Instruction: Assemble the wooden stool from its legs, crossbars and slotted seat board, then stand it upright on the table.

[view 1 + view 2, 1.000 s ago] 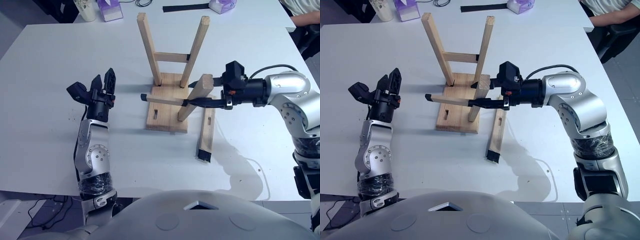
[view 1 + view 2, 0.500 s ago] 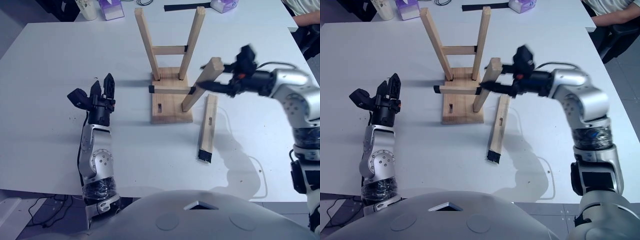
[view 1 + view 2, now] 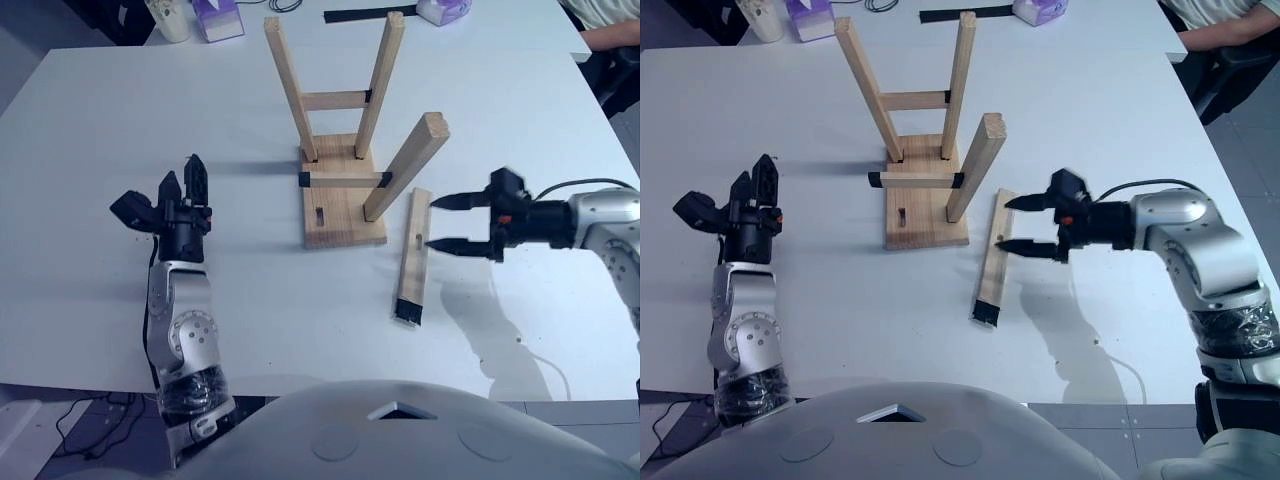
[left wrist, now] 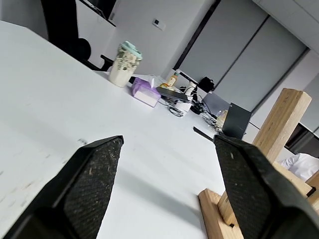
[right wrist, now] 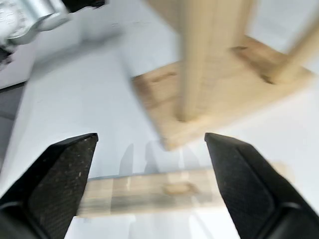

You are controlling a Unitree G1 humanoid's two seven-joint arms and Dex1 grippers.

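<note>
The slotted seat board [image 3: 332, 228] lies flat mid-table. Two legs joined by a crossbar [image 3: 337, 100] stand up from its far slots. A third leg [image 3: 405, 165] leans from the board's right side, with a second crossbar [image 3: 345, 180] sticking out to the left. A loose leg [image 3: 412, 258] with a black end lies on the table right of the board. My right gripper [image 3: 430, 223] is open at that leg's right edge, fingers pointing left; in the right wrist view the loose leg [image 5: 164, 191] lies between its fingers [image 5: 60, 174]. My left gripper [image 3: 160, 185] is open, well left of the board.
A cup [image 3: 172, 18], two purple tissue boxes [image 3: 220, 17] and a black strip [image 3: 365, 14] sit along the table's far edge. The thin shadow of my right arm's cable [image 3: 545, 370] falls near the front right. Bare tabletop lies between my left gripper and the board.
My right gripper has let go of the third leg, opened, and drawn back toward the loose leg. The third leg stays leaning in the board. My left arm shifted slightly left.
</note>
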